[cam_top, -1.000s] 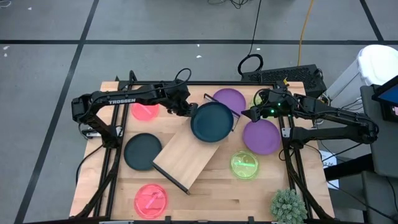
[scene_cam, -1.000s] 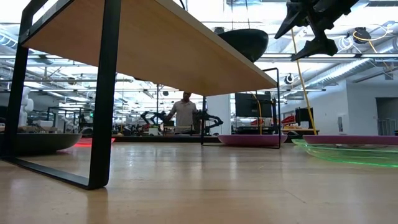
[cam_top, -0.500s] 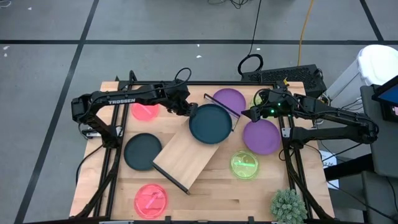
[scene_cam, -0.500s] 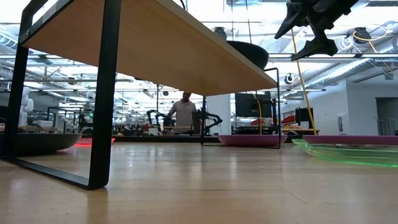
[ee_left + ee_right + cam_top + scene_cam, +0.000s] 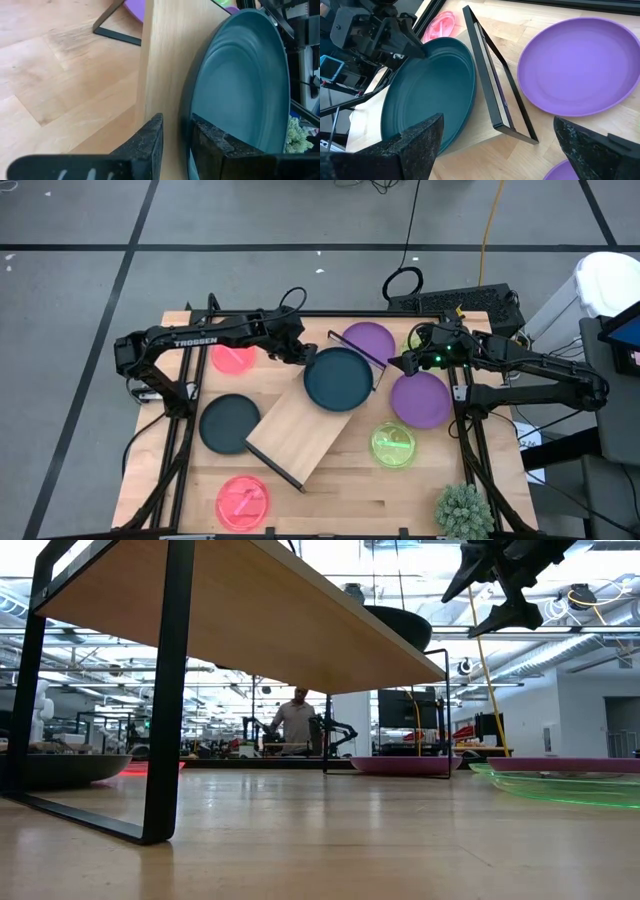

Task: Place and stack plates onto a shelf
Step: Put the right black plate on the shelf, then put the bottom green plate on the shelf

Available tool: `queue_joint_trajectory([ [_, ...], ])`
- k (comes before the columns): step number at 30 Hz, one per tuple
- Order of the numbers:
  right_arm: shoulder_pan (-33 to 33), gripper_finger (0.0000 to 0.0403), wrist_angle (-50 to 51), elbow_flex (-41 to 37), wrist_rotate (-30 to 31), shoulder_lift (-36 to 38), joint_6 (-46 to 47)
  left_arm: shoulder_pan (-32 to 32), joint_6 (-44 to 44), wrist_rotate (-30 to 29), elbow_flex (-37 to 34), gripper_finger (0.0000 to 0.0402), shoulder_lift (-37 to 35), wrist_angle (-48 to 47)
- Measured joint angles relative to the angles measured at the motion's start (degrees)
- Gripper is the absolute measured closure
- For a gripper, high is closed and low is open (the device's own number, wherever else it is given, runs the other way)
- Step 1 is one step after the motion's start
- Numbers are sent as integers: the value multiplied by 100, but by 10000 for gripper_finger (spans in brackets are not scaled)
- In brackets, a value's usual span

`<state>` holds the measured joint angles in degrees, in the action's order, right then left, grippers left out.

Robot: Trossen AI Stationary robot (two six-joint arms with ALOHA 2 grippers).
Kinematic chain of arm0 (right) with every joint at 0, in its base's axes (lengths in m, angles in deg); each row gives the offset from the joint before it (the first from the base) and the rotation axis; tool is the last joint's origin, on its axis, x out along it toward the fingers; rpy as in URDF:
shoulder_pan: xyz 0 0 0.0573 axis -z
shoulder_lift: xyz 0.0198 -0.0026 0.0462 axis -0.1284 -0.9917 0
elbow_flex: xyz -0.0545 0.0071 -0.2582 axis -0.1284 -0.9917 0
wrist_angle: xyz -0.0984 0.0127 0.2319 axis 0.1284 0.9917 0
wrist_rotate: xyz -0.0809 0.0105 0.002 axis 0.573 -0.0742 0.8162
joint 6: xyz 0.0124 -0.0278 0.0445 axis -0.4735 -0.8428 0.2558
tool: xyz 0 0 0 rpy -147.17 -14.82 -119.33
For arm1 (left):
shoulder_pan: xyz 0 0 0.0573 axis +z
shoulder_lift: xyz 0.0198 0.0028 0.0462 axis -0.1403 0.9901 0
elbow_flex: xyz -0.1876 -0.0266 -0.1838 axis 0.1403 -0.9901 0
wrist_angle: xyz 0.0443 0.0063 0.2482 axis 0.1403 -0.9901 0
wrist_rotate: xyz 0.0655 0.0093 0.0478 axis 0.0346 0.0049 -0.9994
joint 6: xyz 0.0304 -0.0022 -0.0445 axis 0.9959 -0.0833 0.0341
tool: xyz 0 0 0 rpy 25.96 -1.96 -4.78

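The shelf stands slantwise on the table on its black frame ends. A dark teal plate lies on the shelf's far end, seen too in the left wrist view. My left gripper is at that plate's left rim, its fingers a little apart, with shelf wood showing between them. My right gripper hangs open to the right of the shelf, above the table, holding nothing. My left gripper comes slanting down from the table's left at the teal plate's left rim. One finger lies over the rim and the other is over the shelf board. Whether either finger touches the plate, I cannot tell. The plate lies flat on the shelf.
On the table lie two purple plates, two lime-green ones, two pink ones and a dark one. A spiky plant stands at the near right corner.
The teal plate was tipped up above the shelf a second ago. It has come down and now lies lower and flatter on the shelf's top. Both arms have kept their places.
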<state>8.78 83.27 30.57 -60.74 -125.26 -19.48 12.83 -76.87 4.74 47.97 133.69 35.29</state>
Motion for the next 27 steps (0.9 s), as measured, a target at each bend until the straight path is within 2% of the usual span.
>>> queue_joint_trajectory([
  [19,-4,46,-2,0,-24,1,143,379,350,-168,4,307,-694,-191],
  [23,-17,46,0,0,-68,1,334,379,490,75,4,307,-705,-159],
  [27,-18,46,2,0,-393,1,596,374,534,315,4,307,-704,-209],
])
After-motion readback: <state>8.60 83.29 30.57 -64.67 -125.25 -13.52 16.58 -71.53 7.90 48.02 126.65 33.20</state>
